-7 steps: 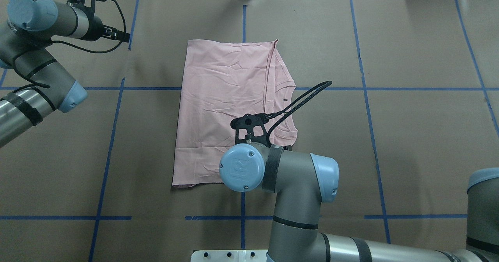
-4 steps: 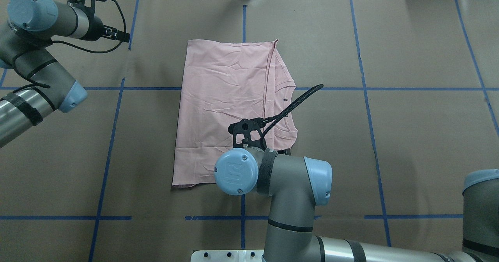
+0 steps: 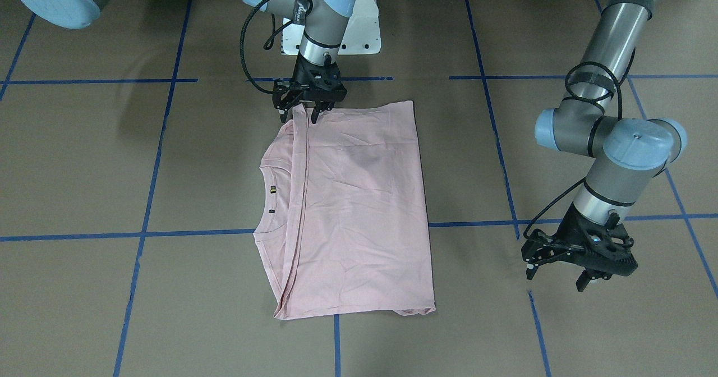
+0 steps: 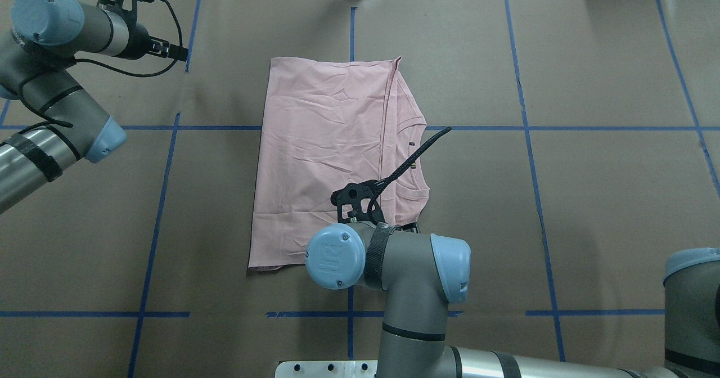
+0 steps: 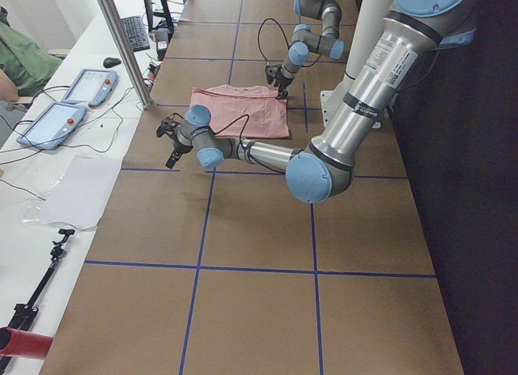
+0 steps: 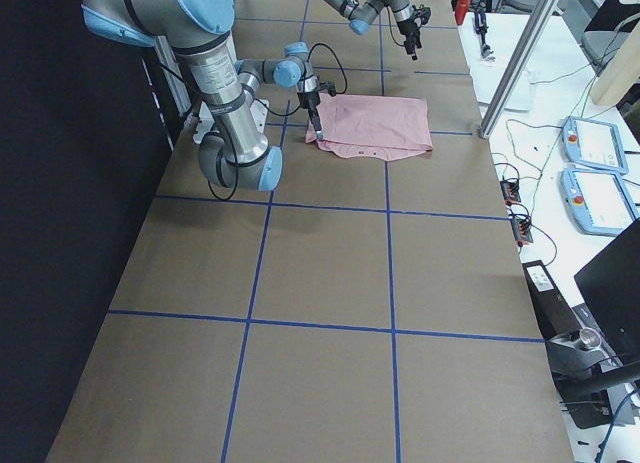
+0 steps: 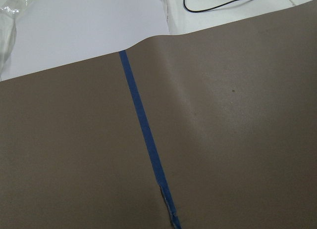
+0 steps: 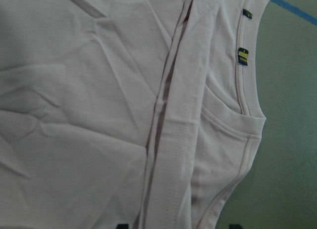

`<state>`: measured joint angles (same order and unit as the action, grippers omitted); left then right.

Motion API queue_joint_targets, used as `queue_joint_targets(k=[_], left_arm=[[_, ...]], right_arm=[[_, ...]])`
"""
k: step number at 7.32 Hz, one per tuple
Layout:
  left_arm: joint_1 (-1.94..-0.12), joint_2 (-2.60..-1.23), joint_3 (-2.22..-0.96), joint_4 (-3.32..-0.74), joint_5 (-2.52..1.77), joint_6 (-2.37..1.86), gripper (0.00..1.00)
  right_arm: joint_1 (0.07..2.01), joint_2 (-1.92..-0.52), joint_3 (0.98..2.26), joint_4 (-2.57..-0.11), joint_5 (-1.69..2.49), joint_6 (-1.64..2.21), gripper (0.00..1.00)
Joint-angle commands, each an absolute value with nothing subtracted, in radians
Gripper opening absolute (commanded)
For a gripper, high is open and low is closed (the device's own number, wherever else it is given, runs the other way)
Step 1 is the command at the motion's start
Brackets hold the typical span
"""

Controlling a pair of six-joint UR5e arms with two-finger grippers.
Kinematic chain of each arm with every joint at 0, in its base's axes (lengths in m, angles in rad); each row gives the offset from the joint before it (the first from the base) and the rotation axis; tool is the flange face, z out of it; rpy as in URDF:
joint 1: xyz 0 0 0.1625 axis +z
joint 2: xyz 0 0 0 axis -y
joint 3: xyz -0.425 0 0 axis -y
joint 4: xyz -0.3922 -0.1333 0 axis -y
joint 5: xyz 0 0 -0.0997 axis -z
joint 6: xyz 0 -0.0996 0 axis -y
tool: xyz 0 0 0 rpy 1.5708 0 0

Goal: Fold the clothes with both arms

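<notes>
Drawing back toward the robot's side of the T-shirt point(image 4: 326, 142), the right arm point(image 4: 405, 254) is now hanging lower over the garment's near edge than it was a second ago, and its cable is lying straighter across the cloth. The right end effector point(image 3: 303, 110) is starting to close, its jaws still partly open over the shirt's near corner, straddling the long hem edge point(image 8: 163, 100) just beside the collar point(image 8: 242, 90); it is gripping nothing yet. The left end effector point(image 3: 555, 279) is hovering well apart from the shirt on its far side, released and empty, with only bare tabletop point(image 3: 112, 169) and a strip of blue tape point(image 7: 143, 130) showing beneath it. The T-shirt is lying flat on the tabletop, already folded crosswise into a rectangle, with the hem laid over so that the collar is peeking out along one long edge and no print is showing. Judging by this, the crosswise fold, bringing hem toward collar, is looking done.
</notes>
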<state>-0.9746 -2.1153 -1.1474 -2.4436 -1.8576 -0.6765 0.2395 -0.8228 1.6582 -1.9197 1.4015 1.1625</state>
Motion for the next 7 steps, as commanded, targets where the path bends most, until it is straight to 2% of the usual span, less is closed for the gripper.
queue_joint_targets(k=[1, 3, 4, 5, 6, 7], left_arm=[[-0.974, -2.115, -1.147, -2.444, -1.858, -0.676, 1.0], [-0.974, -2.115, -1.147, -2.444, -1.858, -0.676, 1.0], [-0.974, -2.115, -1.147, -2.444, -1.858, -0.676, 1.0], [-0.974, -2.115, -1.147, -2.444, -1.858, -0.676, 1.0], [-0.974, -2.115, -1.147, -2.444, -1.858, -0.676, 1.0], [-0.974, -2.115, -1.147, -2.444, -1.858, -0.676, 1.0]], right_arm=[[0.239, -0.827, 1.657, -1.928, 1.399, 1.129, 0.73], [0.245, -0.83, 1.664, -1.948, 1.397, 1.103, 0.62], [0.256, -0.834, 1.686, -1.956, 1.397, 1.082, 0.62], [0.259, -0.836, 1.69, -1.96, 1.397, 1.081, 0.48], [0.259, -0.836, 1.693, -1.962, 1.397, 1.084, 0.27], [0.259, -0.836, 1.694, -1.959, 1.396, 1.095, 0.21]])
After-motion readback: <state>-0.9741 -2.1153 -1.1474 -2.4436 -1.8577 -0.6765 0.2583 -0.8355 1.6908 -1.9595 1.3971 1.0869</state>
